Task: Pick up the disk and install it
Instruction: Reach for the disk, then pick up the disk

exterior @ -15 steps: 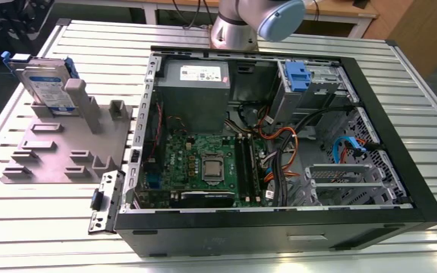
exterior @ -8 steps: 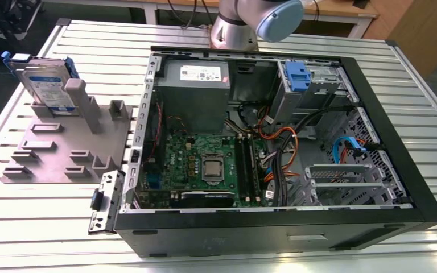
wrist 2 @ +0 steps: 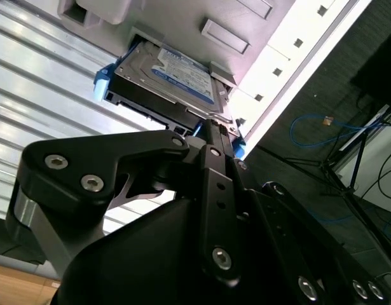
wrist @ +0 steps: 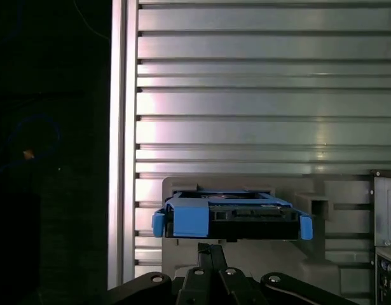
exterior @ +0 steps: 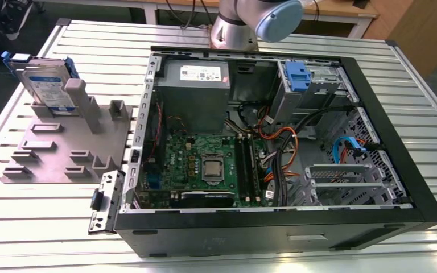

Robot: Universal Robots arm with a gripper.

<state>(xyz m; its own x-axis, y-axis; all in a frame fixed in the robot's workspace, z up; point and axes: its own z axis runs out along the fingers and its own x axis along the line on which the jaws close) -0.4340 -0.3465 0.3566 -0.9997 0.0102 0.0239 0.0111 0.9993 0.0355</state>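
where the disk (wrist: 232, 216) stands edge-up, the gripper (wrist: 211, 249) — closed, holding nothing — hangs just beside it.

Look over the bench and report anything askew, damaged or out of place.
Nothing looks damaged or spilled. The disk stands on edge in the grey fixture plate, upright; that seems its holding pose. The computer case lies open, with loose cables inside.
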